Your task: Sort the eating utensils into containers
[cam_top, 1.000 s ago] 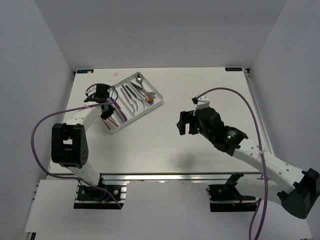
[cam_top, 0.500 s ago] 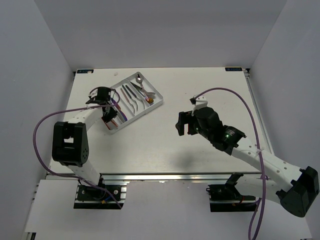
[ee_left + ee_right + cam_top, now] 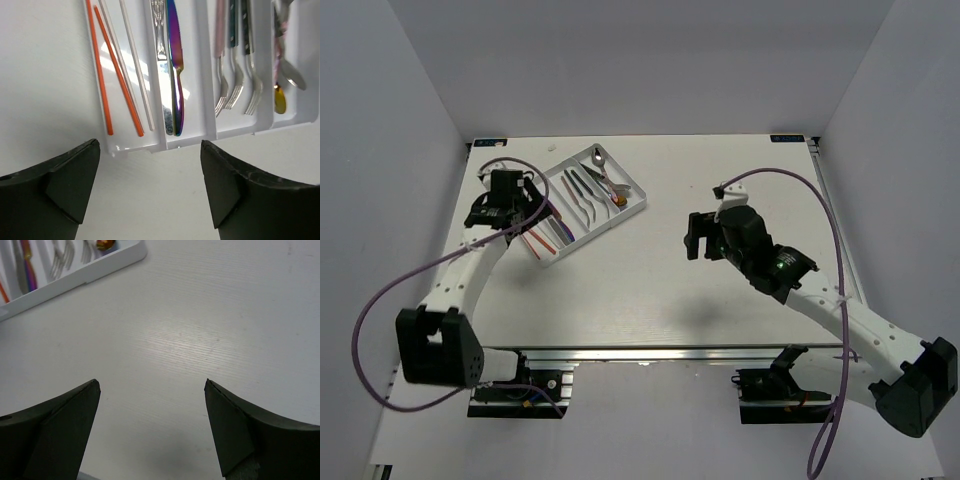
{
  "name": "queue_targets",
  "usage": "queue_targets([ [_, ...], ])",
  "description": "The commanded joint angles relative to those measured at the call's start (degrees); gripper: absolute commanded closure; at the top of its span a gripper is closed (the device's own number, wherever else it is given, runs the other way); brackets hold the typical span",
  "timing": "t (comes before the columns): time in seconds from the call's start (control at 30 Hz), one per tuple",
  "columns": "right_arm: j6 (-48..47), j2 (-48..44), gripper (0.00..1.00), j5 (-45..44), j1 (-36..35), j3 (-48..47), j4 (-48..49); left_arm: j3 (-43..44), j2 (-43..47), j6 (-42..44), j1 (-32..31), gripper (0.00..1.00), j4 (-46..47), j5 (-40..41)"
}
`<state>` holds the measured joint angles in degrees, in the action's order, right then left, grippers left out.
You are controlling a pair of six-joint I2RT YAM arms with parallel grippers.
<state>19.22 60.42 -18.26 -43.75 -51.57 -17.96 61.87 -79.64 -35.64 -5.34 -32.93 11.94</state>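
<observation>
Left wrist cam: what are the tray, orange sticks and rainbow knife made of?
White rectangular tray: looks like moulded plastic, glossy with soft highlights.
Thin orange-red chopsticks: plastic or lacquered wood, can't tell; flat uniform colour.
Iridescent purple-blue knife: probably coated metal, mirror-like sheen.

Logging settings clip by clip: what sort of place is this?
Likely a lab test cell, not a kitchen: a white wood-grain table boxed in by plain grey walls, with one flat white plastic compartment tray of cutlery.

You have a white table (image 3: 620, 290) with a faint lined grain, plain pale grey walls (image 3: 640, 60) closing it in on three sides, an aluminium rail (image 3: 650, 355) along its near edge, small black fittings (image 3: 486, 143) at its two far corners
</observation>
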Motion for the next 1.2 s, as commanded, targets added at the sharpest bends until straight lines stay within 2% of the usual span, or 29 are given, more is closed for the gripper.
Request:
queue_targets([
  [0.0,0.0,-1.7,0.11,-7.5,2.0,-2.9,-3.0,1.5,10.1,6.2,0.2,0.07,-3.2,5.8],
  [0.07,0.0,-3.3,0.11,-10.4,2.0,-3.1,-5.0,1.0,15.4,8.3,0.3,0.06,-5.1,10.7],
  [0.27,-1.0,-8.8,0.11,-21.0,2.1,-6.2,-11.0,-5.3,30.0,11.9,0.2,0.04,-3.0,17.8],
  [0.6,-2.5,-24.0,0.11,-21.2,2.1,-2.4,-11.3,-15.9,49.6,13.5,0.2,0.03,2.4,14.9],
  [0.87,-1.2,-26.5,0.11,-23.1,2.0,4.0,-9.9,-18.5,51.9,13.8,-1.4,0.03,4.9,13.6],
  [1.17,1.0,-23.2,0.11,-21.6,2.0,3.7,-8.7,-19.0,52.4,13.5,-2.7,0.02,5.0,13.5],
])
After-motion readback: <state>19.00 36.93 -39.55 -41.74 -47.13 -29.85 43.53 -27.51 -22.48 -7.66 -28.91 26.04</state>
